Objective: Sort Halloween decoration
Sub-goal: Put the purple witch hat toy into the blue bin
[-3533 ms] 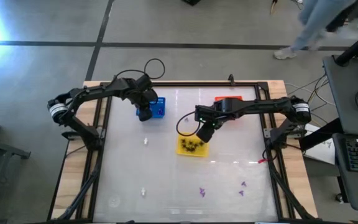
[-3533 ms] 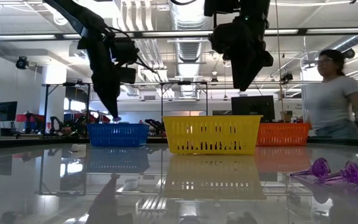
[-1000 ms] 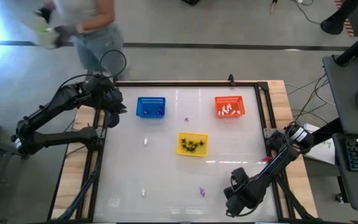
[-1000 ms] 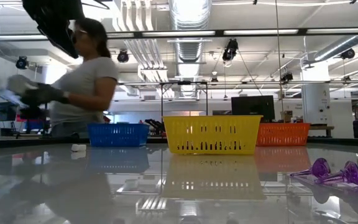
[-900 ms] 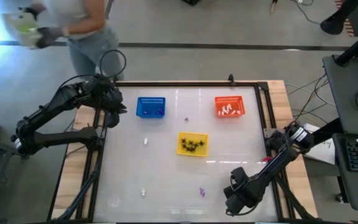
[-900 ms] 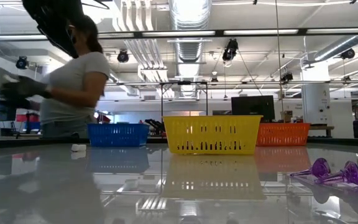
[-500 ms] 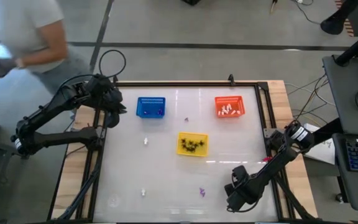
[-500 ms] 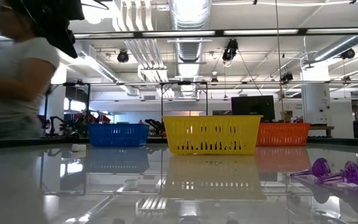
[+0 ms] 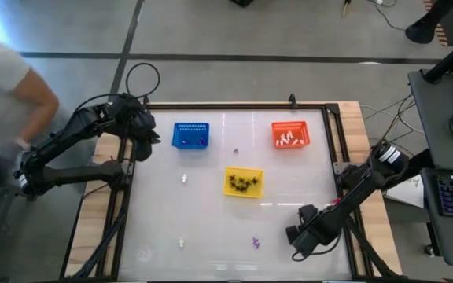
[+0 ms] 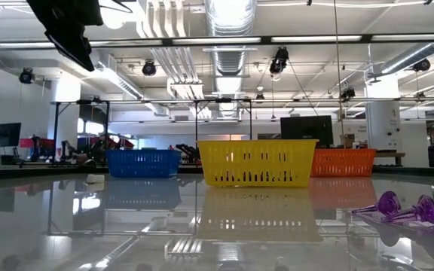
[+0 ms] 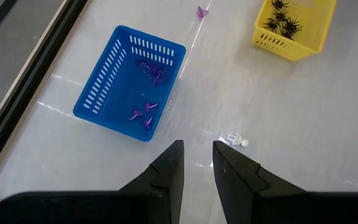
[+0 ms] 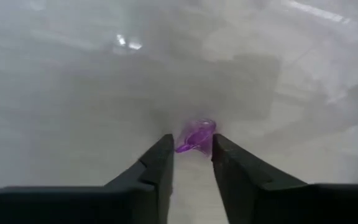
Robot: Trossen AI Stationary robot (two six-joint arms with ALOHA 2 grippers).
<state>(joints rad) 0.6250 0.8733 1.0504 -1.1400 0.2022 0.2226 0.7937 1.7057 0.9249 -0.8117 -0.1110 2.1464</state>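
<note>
Your right gripper [image 12: 192, 157] pinches a purple trinket [image 12: 196, 137] at the table's five o'clock, bound for the blue basket [image 9: 190, 135]; your left gripper [image 11: 197, 163] waits near it, empty, slightly parted.

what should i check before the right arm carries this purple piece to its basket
1. Purple trinket sits between the right gripper fingers: ok.
2. Grip is firm, trinket lifted off the table: cannot tell.
3. Blue basket already holds purple pieces, so it looks like the target: ok.
4. Left gripper hangs near the blue basket and may crowd the drop: not ok.
5. Yellow basket lies roughly on the way and needs clearing: not ok.
</note>
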